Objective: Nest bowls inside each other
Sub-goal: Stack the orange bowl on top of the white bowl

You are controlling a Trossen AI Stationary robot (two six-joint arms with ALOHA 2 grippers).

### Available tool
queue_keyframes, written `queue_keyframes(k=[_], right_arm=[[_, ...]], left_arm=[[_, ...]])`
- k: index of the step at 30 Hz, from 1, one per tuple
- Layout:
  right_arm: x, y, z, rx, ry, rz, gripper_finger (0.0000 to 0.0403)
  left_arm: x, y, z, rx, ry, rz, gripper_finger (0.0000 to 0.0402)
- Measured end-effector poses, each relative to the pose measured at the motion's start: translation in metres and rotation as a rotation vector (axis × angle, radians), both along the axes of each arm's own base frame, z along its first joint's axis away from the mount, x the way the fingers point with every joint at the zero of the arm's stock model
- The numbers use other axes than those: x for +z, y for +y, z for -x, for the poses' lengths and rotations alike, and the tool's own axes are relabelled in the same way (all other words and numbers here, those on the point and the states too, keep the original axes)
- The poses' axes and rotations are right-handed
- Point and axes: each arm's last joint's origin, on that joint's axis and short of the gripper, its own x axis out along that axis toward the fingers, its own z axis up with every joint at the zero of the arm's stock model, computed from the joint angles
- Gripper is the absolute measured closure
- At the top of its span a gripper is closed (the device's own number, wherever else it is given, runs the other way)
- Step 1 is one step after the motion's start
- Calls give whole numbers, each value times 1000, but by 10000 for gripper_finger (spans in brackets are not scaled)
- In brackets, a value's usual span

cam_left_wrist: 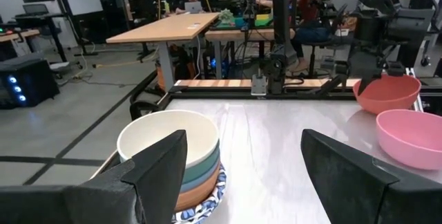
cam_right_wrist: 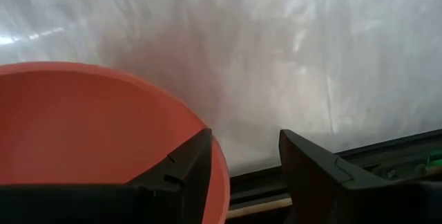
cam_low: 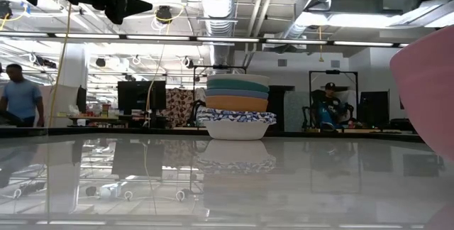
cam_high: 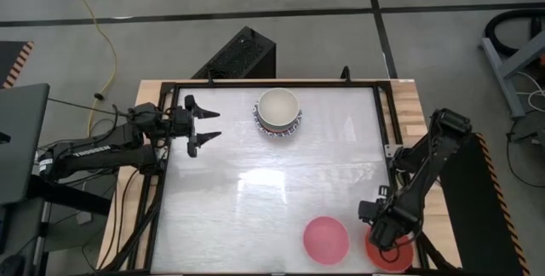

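A stack of nested bowls (cam_high: 278,111) stands on its base at the table's far middle: cream on top, then teal, blue and orange, with blue-patterned white ones at the bottom (cam_low: 237,126). A pink bowl (cam_high: 324,239) sits upright near the front edge. To its right is a red bowl (cam_high: 390,250). My right gripper (cam_right_wrist: 245,141) hangs open over the red bowl's rim (cam_right_wrist: 215,156), pointing down. One finger is over the bowl's inside, the other outside it. My left gripper (cam_high: 204,125) is open and level above the table, left of the stack.
A black frame (cam_high: 385,114) runs around the white table top. The middle of the table lies bare between the stack and the two front bowls. The red bowl sits close to the table's right frame rail (cam_right_wrist: 387,156). People stand and sit in the room behind (cam_low: 21,95).
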Motion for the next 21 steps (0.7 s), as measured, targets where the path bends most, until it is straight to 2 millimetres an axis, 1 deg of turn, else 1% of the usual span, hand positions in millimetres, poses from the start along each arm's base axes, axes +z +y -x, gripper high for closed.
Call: queue_keyframes(k=[5,16,21], right_arm=[[1,-2,-1,-12,8,-9,214],[17,-9,1,-25,-43,-87,214],[17,-7,2,6,-46,-94,214]], left_arm=[[0,0,0,1,-3,-7,127],[1,0,0,2,-11,-12,127],[1,0,0,3,-11,-12,127]])
